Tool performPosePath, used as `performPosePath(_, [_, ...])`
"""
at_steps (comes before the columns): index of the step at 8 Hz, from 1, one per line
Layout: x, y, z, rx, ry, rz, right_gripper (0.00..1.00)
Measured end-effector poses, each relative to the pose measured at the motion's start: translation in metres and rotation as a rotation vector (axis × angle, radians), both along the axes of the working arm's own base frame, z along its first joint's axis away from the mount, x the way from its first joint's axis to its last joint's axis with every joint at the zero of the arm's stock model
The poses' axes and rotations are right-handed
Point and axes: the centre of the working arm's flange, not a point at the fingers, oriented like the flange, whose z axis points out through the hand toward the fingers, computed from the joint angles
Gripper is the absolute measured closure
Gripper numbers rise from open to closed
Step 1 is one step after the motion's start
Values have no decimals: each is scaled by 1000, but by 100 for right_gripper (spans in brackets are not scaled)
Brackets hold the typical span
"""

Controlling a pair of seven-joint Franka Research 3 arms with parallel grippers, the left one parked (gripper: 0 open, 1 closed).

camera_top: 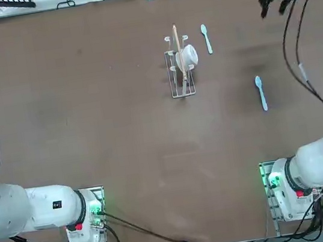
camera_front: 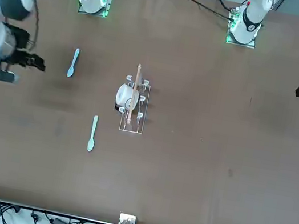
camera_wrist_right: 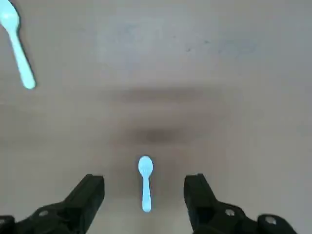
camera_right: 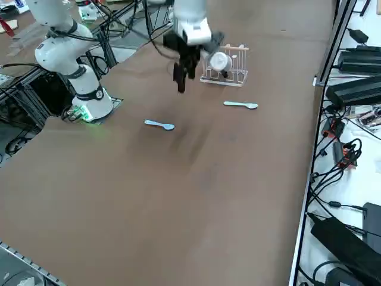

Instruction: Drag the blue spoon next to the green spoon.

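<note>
The blue spoon (camera_top: 261, 93) lies flat on the brown table, in its right half, bowl pointing away from the robot. The green spoon (camera_top: 206, 38) lies farther back, just right of a wire rack. My right gripper (camera_right: 183, 80) hangs open well above the table, with nothing between its fingers. In the wrist view the blue spoon (camera_wrist_right: 145, 183) shows far below, between the two black fingers of the gripper (camera_wrist_right: 145, 181), and the green spoon (camera_wrist_right: 17, 48) lies off to one side. From the front, the blue spoon (camera_front: 73, 62) and the green spoon (camera_front: 92, 134) lie apart.
A small wire rack (camera_top: 180, 72) stands mid-table and holds a white cup (camera_top: 188, 56) and a wooden stick. Black equipment and cables (camera_right: 351, 89) line the shelf beyond the table's edge. A black cable (camera_top: 303, 69) hangs from the right arm.
</note>
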Motion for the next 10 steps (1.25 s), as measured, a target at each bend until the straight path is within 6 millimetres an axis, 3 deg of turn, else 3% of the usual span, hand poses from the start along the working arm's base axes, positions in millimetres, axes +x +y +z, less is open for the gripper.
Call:
performPosePath(2, [-41, 3, -68, 6, -45, 8, 0])
performPosePath(5, [-97, 5, -141, 18, -118, 19, 0])
performPosePath(7, [-132, 7, -174, 25, -149, 21, 0])
performPosePath(10, [-164, 8, -209, 33, -150, 21, 0])
